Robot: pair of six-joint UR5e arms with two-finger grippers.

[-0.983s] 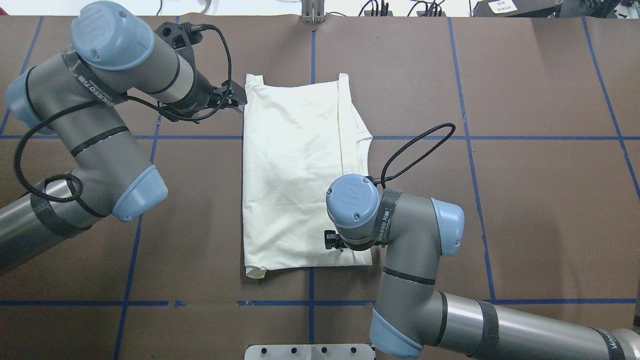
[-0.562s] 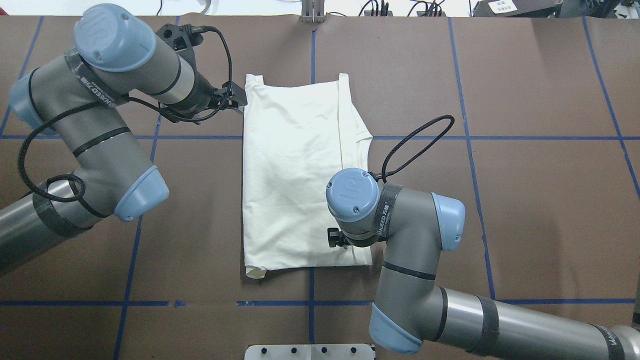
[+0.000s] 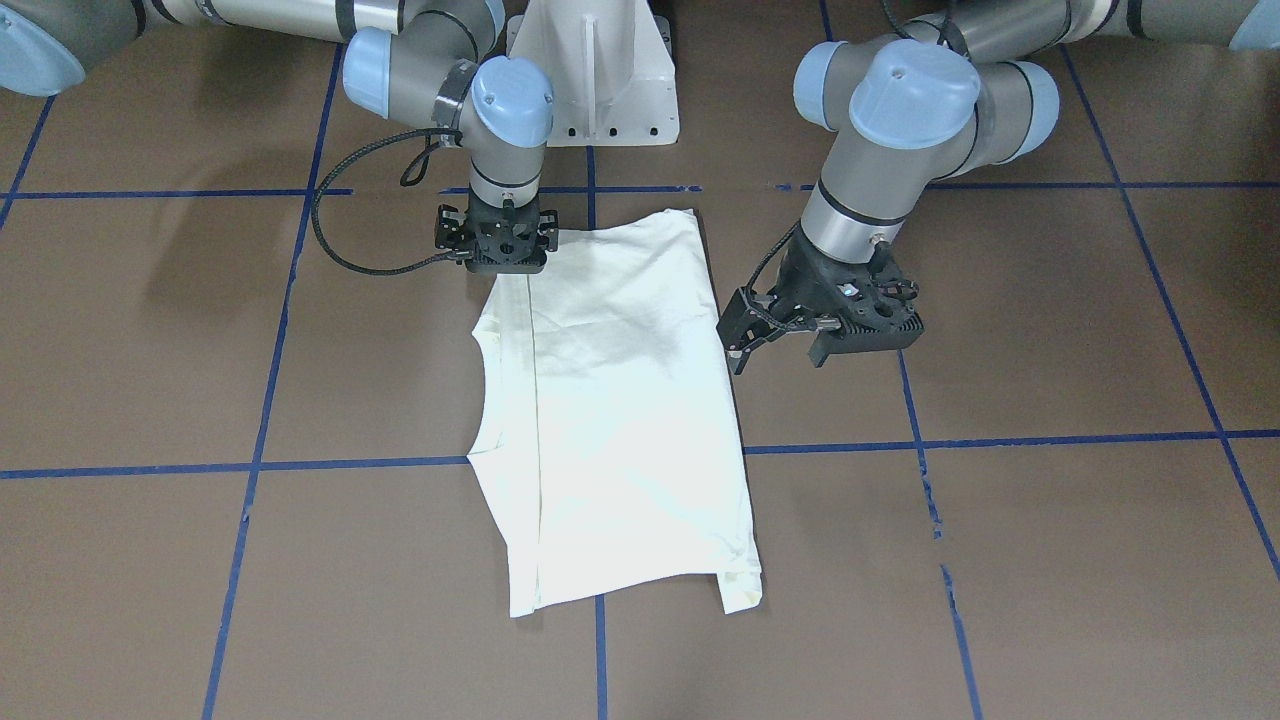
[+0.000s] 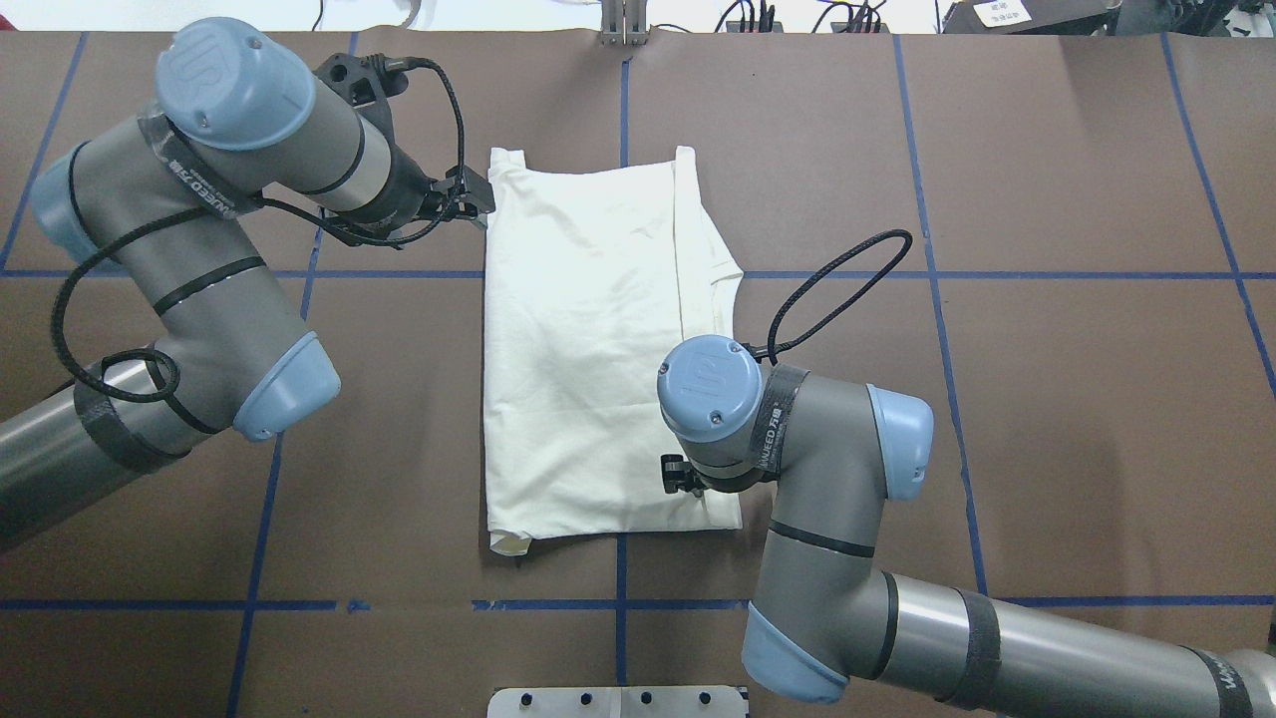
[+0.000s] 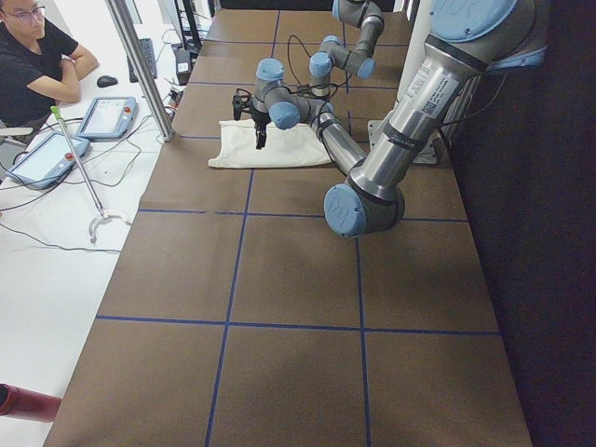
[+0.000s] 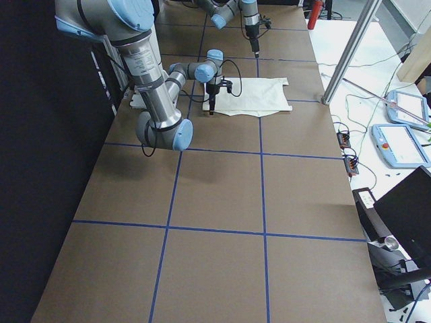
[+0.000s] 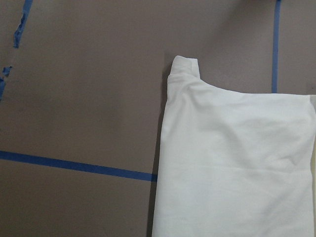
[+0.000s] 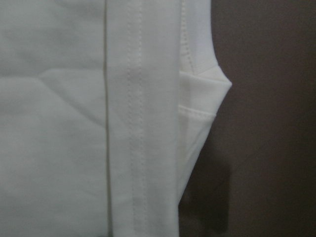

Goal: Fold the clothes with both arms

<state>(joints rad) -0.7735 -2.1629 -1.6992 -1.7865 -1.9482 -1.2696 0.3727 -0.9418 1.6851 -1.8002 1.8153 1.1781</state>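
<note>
A white shirt (image 4: 588, 349) lies folded flat in a tall rectangle on the brown table (image 4: 997, 399), with a narrow strip folded over along its right side. My left gripper (image 4: 471, 199) hovers just off the shirt's far left corner, its fingers spread and empty; in the front-facing view (image 3: 738, 338) it is beside the shirt's edge. My right gripper (image 3: 497, 250) points straight down over the shirt's near hem by the folded strip, and its fingers are hidden. The left wrist view shows the shirt's corner (image 7: 237, 163). The right wrist view shows the seam (image 8: 74, 123) very close.
Blue tape lines (image 4: 937, 274) grid the table. The white pedestal base (image 3: 590, 70) stands between the arms. An operator (image 5: 28, 56) sits at a side desk with tablets (image 5: 107, 116). A metal post (image 6: 343, 54) stands at the table's far edge.
My right arm has shifted slightly right over the near hem. My left arm has moved slightly, its gripper staying at the shirt's far left corner. The shirt has not moved.
</note>
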